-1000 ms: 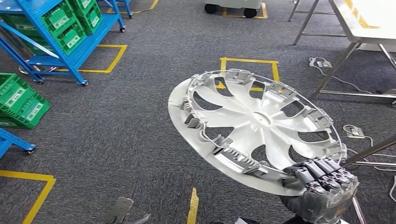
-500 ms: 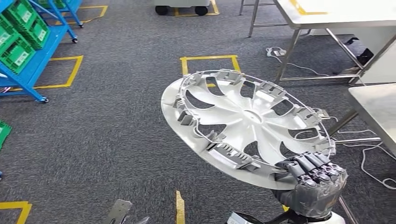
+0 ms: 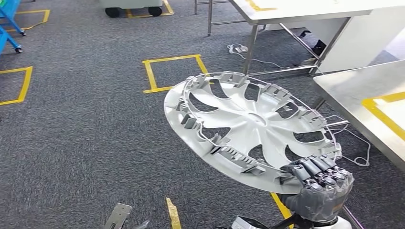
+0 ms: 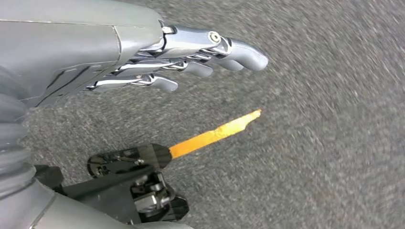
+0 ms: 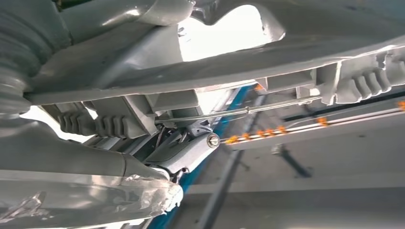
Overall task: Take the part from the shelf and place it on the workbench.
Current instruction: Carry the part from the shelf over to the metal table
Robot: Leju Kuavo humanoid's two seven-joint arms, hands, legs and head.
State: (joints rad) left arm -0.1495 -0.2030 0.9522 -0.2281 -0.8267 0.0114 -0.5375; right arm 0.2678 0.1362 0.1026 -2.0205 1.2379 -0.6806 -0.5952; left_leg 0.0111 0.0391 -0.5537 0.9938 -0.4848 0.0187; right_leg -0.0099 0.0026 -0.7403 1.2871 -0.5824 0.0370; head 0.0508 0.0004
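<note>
Right hand (image 3: 319,187) grips the part (image 3: 248,126) at its near rim, fingers (image 3: 315,168) curled over the edge. The part is a large round silver-white wheel cover, held tilted over the grey carpet (image 3: 86,133), back side facing up: curved spokes with teardrop openings, a small central hub, a ring of grey ribbed clips and a thin wire hoop just inside the rim. From the wrist, the rim's underside (image 5: 229,62) and clips show close above the hand (image 5: 188,148). Workbench (image 3: 353,90), steel-topped with a yellow line, stands just beside the part on the right. Left hand (image 4: 157,57) hangs over the carpet, fingers straight and close together, holding nothing. Yellow tape squares (image 3: 174,71) mark the floor.
</note>
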